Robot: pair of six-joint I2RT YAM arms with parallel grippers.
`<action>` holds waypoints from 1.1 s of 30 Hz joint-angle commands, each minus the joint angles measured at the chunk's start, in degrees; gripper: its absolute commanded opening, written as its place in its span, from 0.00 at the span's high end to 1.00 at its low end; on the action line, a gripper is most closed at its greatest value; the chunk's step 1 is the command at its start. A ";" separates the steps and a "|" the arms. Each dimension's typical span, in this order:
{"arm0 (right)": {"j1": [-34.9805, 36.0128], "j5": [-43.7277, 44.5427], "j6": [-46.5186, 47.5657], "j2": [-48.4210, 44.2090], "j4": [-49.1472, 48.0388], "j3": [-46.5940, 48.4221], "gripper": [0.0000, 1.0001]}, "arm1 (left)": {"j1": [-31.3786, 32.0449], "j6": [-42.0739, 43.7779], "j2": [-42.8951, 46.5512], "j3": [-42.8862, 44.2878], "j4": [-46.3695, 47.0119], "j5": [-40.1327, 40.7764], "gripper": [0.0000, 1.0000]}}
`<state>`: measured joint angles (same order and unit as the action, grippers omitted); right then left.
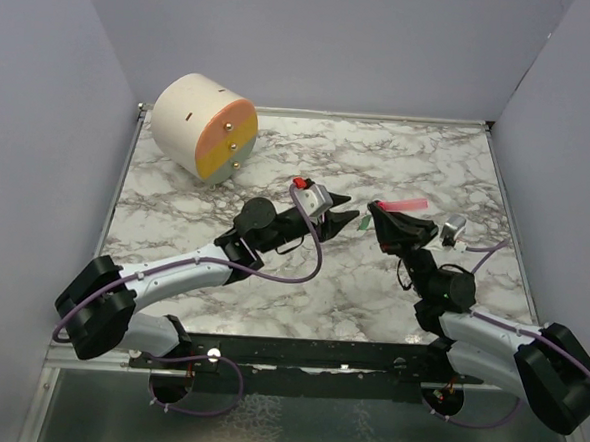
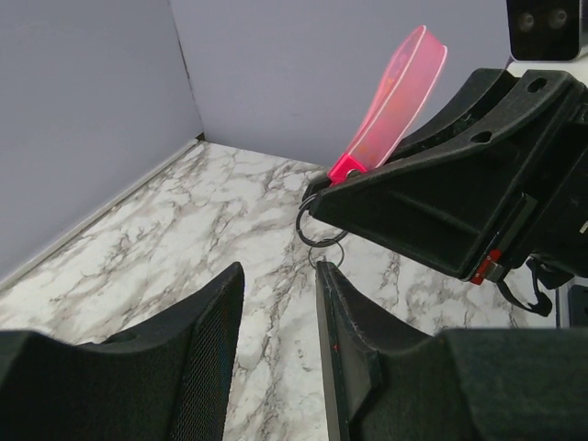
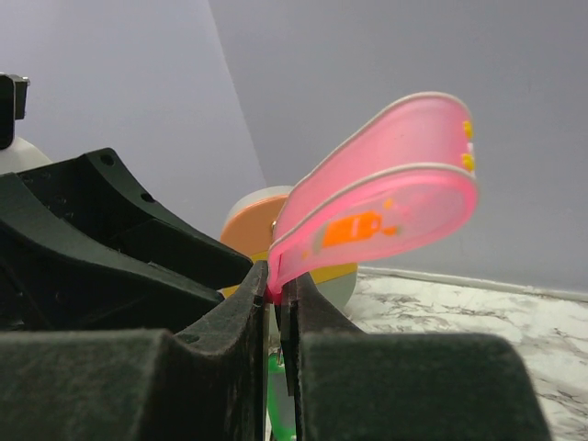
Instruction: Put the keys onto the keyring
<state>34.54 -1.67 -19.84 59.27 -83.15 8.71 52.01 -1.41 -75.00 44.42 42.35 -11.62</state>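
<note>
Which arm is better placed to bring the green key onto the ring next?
Probably the left. The right gripper is shut on the keyring by its pink tag, presenting the ring. The left gripper is open, aimed at that ring, with the key just off its tips.

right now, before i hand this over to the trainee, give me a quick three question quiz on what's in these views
1. True or false: the right claw is clamped on the slim pink strip keyring.
2. What stands in the far left corner of the grey-veined marble table? A) a cream cylinder with an orange and yellow face B) a blue bowl C) a steel mug
3. Fill in: in the left wrist view, the thin silvery metal ring hangs just ahead of the left claw, whose jaws stand ____.

Key: 1 true; 2 A; 3 open.
</note>
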 commanded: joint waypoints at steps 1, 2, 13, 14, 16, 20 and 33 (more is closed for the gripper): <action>0.35 -2.08 0.17 0.55 -16.20 0.12 0.99 | -0.31 -1.46 -1.96 0.87 3.22 -4.91 0.61; 0.35 -2.10 0.10 0.74 -16.49 0.08 0.99 | -0.29 -1.79 -2.52 1.12 3.37 -5.30 0.62; 0.34 -2.85 -0.09 0.14 -16.09 0.09 0.99 | -0.38 -2.48 -4.71 1.81 5.90 -5.16 0.62; 0.35 -2.89 -0.16 0.07 -15.94 0.08 0.99 | -0.41 -2.52 -4.64 1.81 6.24 -5.21 0.62; 0.35 -3.02 -0.19 0.01 -15.95 -0.09 0.99 | -0.39 -2.48 -4.70 1.87 6.80 -5.21 0.62; 0.34 -3.23 -0.36 -0.02 -15.90 -0.14 0.99 | -0.50 -2.49 -4.95 2.22 7.18 -5.42 0.62; 0.30 -4.13 -0.81 -0.02 -16.39 -0.44 0.99 | -1.79 -4.18 -6.83 2.32 10.22 -6.95 0.62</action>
<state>34.54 -4.05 -20.67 59.81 -83.15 8.71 50.94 -4.21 -81.12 45.10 48.90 -16.47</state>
